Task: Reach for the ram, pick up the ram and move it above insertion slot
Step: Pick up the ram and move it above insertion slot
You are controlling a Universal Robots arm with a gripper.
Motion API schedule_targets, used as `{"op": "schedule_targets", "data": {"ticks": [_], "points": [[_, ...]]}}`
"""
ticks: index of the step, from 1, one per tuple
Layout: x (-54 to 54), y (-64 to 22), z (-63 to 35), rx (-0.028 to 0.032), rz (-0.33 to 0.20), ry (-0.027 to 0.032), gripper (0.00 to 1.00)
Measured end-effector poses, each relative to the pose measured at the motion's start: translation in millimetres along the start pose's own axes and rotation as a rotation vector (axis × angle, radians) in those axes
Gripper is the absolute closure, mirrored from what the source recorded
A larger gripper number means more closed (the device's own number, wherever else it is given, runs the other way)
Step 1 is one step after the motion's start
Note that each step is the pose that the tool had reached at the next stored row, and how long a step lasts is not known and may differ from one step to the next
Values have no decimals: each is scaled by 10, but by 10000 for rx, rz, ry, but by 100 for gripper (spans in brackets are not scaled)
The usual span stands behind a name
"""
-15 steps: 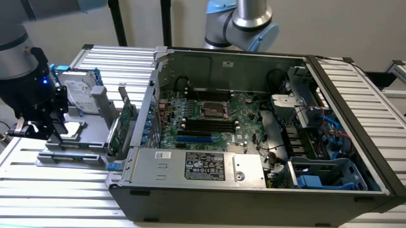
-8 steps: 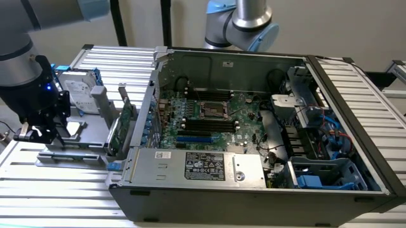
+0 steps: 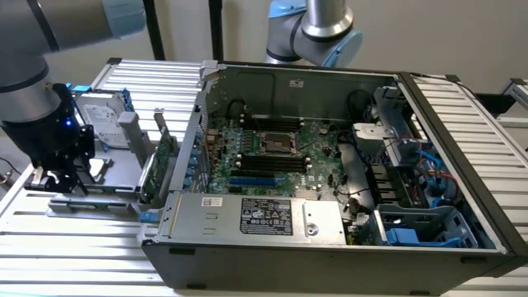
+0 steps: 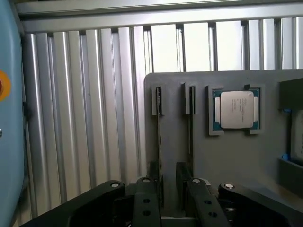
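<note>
Seen from the wrist, two rams stand on edge in a grey holder, each a thin dark line. My gripper is open, and its black fingers straddle the near end of one ram. That ram lies close to one finger, with a gap to the other. The second ram runs parallel just outside the fingers. In the exterior view my gripper is low over the holder, at that view's left. The black insertion slots lie in a row on the motherboard inside the open computer case.
A processor chip sits in the holder beside the rams. In the exterior view a hard drive and an upright green expansion card stand between my gripper and the case wall. A blue socket lies beside the black slots. A second arm's base stands behind the case.
</note>
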State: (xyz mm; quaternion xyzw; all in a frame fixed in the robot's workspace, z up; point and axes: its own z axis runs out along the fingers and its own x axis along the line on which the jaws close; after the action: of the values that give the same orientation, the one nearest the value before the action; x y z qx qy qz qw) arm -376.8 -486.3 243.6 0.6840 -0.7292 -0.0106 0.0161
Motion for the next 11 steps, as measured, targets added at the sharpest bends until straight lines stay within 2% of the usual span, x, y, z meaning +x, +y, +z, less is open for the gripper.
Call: {"op": "schedule_targets", "data": {"ticks": [11], "points": [[49,-9,165,1,-83,2,70]]}}
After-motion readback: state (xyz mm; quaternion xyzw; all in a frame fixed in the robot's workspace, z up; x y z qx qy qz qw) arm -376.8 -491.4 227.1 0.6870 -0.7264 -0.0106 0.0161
